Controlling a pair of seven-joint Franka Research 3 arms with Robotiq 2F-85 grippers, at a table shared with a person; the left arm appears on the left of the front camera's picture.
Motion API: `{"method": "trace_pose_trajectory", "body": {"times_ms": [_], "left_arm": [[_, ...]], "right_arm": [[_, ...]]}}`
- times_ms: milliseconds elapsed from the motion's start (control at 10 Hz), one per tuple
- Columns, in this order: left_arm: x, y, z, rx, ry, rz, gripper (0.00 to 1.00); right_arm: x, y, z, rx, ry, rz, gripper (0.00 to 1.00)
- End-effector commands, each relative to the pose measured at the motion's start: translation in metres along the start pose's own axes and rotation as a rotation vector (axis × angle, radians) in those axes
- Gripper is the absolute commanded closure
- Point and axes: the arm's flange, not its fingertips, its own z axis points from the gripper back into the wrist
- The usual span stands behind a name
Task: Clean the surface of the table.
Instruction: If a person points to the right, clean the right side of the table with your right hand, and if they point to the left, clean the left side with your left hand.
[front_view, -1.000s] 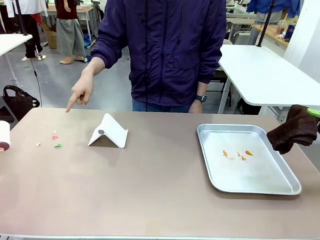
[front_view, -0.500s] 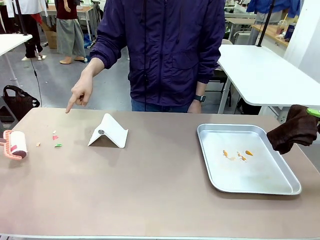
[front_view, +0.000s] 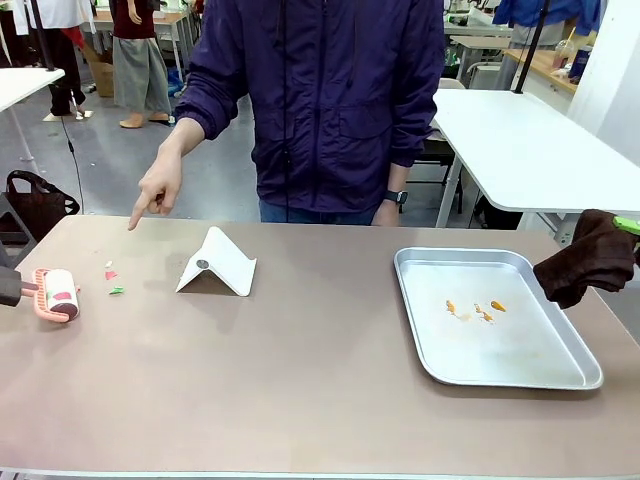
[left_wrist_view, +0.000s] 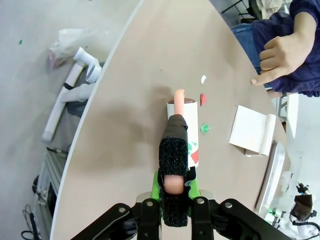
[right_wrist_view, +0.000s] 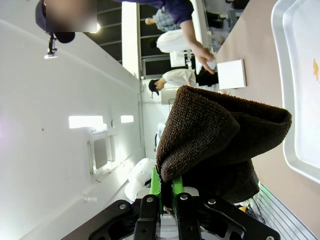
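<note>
Brownish-taupe counter (front_view: 300, 380) with a pale thin edge stretches across the front view, between the robot and a person in a dark purple jacket who stands at its far side.

At the counter's left end, the left claw (left_wrist_view: 174, 191) is clamped tight on the black-padded pink handle of a lint roller (front_view: 58, 294). The roller's white drum sits low at the counter top; whether it touches the surface cannot be told. Just to its right lie a few small red and green scraps (front_view: 112, 280). The person's hand (front_view: 155, 190) hangs above the far edge, index finger pointing down toward the scraps.

A white folded card (front_view: 220, 262) stands like a little tent on the counter, right of the scraps and well apart from the roller.

On the right half rests a silver metal tray (front_view: 460, 252) with a few orange crumbs (front_view: 475, 308) inside it.

Past the tray, at the counter's right edge, the right claw (right_wrist_view: 166, 192) pinches a bunched dark brown cloth (front_view: 590, 258) between its closed green pads. The cloth hangs in the air, clear of the tray.
</note>
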Motion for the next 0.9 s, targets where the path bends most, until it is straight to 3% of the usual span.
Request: {"method": "trace_pose_trajectory", "body": {"times_ms": [0, 800], "left_arm": [[0.006, 0.006, -0.023, 0.053, 0.04, 0.043, 0.78], [0.03, -0.023, -0.095, 0.016, 0.127, 0.149, 0.78]], "right_arm": [[-0.002, 0.006, -0.001, 0.0, -0.001, 0.001, 1.0], [-0.002, 0.006, -0.001, 0.0, -0.001, 0.001, 1.0]]}}
